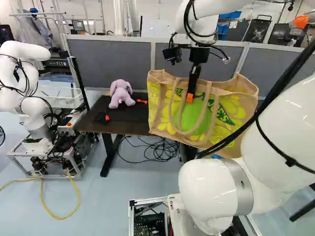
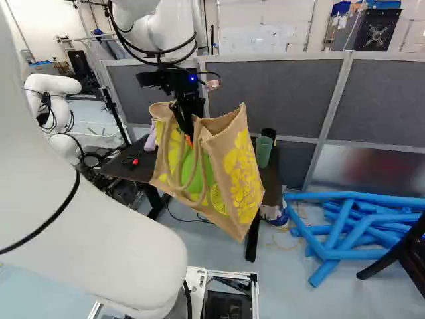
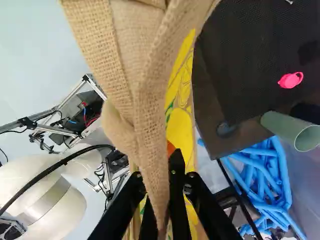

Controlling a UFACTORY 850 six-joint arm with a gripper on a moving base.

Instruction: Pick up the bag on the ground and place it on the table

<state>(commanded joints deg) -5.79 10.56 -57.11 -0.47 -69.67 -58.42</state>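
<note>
The biggest thing is the grey partition (image 1: 108,59), which stands behind the counter. In front of it is my white arm (image 1: 221,184), reaching forward and up from its joint, and bending downward at the far end. At the left side of the left base view stands another robot (image 1: 29,93), also white, on a metal frame.

Then comes the dark counter (image 1: 115,129), standing before the partition, with a black mat (image 1: 118,115) on its top. On the floor, at the right of the right base view, blue tubes (image 2: 332,254) lie in a crossed pile.

The task's bag (image 1: 229,105), beige with yellow and green pattern, hangs in the air under the arm, above the floor. It hides a part of the counter in both base views; in the wrist view it is beside the counter's edge. If they touch, I cannot tell.

The claw (image 1: 190,99) points down at the upper part of the bag and is clamped on its beige cloth, which passes between the two fingers.

On the counter sits a light purple plush toy (image 1: 120,93). A green cup (image 2: 263,151) is also there, close to a black cup (image 2: 268,133). The smallest is a pinkish red piece (image 3: 290,80) on the mat.
</note>
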